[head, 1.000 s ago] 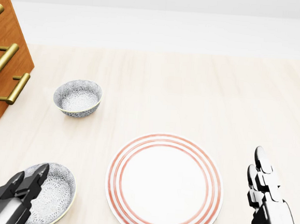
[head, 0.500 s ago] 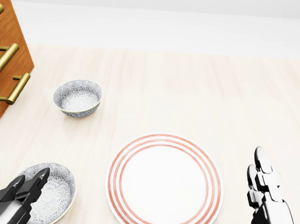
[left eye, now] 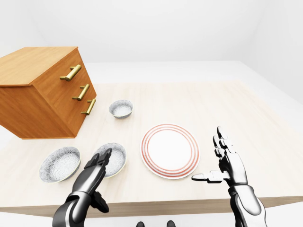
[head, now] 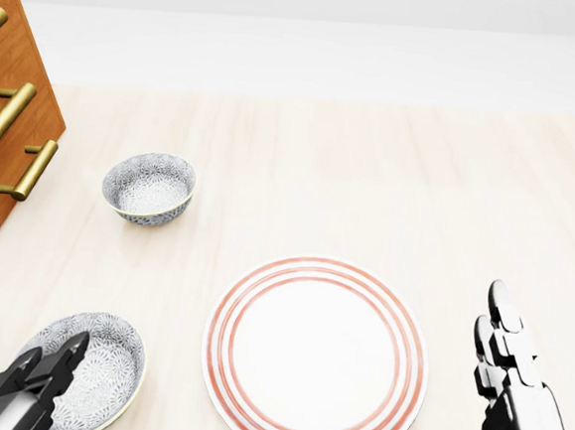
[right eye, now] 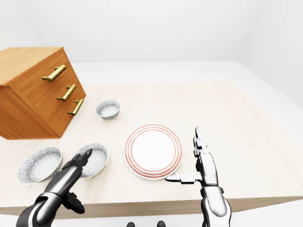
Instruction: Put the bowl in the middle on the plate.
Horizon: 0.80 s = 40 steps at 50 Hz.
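Left hand [left eye: 94, 169]: seen at the bottom left of the left-eye view, fingers stretched out straight and unclenched, nothing gripped. Its fingertips are seen over the near rim of the middle bowl [head: 109, 358]; whether they touch the rim cannot be told.

Right hand [left eye: 228, 165]: raised at the bottom right, palm turned toward the plate, fingers straight and pointing up, thumb stuck out to the left. Nothing is held. It is kept just beside the plate's right edge, apart from it.

Middle bowl: patterned grey, upright, set on the table [left eye: 189, 104] to the left of the plate and clear of its rim. It is not on the plate.

Left bowl [left eye: 59, 164]: same pattern, placed just left of the middle bowl, a narrow gap between them.

Plate [head: 314, 355]: white with red rings, lying flat near the table's near edge, nothing on it.

Far bowl [left eye: 121, 109]: smaller in view, upright, found above and left of the plate, well apart from the other two bowls.

Chest [left eye: 42, 104]: wooden, at the upper left, three brass handles [left eye: 81, 92] turned toward the far bowl.
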### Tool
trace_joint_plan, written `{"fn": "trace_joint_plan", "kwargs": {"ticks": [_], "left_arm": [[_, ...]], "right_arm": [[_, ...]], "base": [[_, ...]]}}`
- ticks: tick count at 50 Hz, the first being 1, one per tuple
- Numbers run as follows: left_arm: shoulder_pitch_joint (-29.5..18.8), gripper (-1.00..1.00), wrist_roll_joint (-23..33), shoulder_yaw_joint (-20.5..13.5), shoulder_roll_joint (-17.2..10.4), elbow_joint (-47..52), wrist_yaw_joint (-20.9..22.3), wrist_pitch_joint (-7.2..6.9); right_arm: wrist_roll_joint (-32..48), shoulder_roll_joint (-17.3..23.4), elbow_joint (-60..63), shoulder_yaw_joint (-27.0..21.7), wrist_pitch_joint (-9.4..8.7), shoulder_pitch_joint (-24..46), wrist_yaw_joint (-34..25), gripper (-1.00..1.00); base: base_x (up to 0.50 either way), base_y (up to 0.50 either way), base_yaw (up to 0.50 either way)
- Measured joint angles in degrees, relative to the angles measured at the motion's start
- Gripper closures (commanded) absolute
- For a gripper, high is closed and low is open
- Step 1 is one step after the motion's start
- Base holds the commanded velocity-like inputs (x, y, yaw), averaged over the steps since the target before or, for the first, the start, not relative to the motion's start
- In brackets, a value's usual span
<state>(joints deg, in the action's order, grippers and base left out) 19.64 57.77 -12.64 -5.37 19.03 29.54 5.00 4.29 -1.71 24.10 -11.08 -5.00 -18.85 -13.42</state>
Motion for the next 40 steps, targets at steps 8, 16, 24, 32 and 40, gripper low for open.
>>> {"fn": "trace_joint_plan", "kwargs": {"ticks": [8, 16, 24, 32, 40], "left_arm": [[-0.1, -1.00, 0.0, -0.3, -0.1, -0.5, 0.5, 0.00], [-0.2, -1.00, 0.1, -0.4, -0.1, -0.8, 0.5, 0.00], [-0.6, -1.00, -0.1, -0.5, -0.2, -1.4, 0.1, 0.00], [-1.0, -1.00, -0.6, -0.5, -0.3, -1.4, -0.2, 0.00], [-1.1, -0.91, -1.1, -0.6, -0.3, -1.0, 0.3, 0.00]], "right_arm": [[0.0, 0.0, -0.3, 0.0, 0.00, 0.0, 0.0, -1.00], [-0.1, 0.0, -0.3, 0.0, 0.00, 0.0, 0.0, -1.00], [-0.1, 0.0, 0.1, 0.0, 0.00, 0.0, 0.0, -1.00], [-0.1, 0.0, 0.3, 0.0, 0.00, -0.1, 0.0, -1.00], [-0.2, 0.0, 0.2, 0.0, 0.00, 0.0, 0.0, -1.00]], "base": [[0.00, 0.00, 0.00], [0.00, 0.00, 0.00], [0.00, 0.00, 0.00], [0.00, 0.00, 0.00], [0.00, 0.00, 0.00]]}}
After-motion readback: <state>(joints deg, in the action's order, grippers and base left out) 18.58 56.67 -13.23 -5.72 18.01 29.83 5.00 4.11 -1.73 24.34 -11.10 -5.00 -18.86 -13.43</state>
